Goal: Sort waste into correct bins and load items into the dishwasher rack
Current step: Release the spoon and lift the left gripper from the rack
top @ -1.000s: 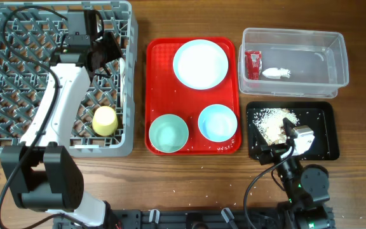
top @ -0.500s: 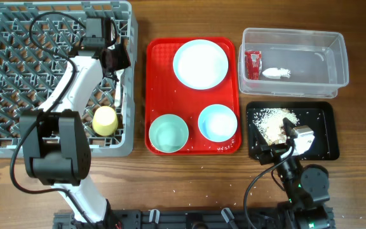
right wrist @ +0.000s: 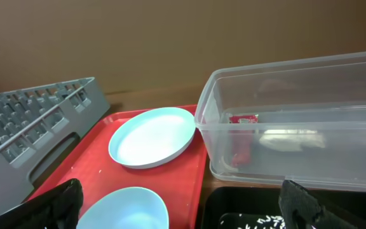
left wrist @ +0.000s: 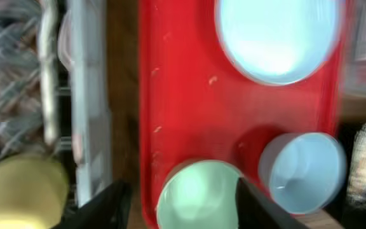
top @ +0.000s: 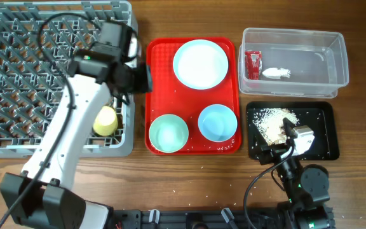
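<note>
The round mint green bowl [top: 168, 133] sits at the red plastic serving tray's [top: 161, 95] 7 o'clock corner. The left gripper [top: 140, 77], fingers half open and empty, hangs at the tray's 9 o'clock edge. The right gripper [right wrist: 180, 205] rests wide open.

1. No word, number, brand or sign can be read in any view.
2. The red sauce packet [top: 253, 64] in the clear tub [top: 337, 46] is too small for any print on it to be made out.
3. The left wrist view is blurred throughout.
</note>
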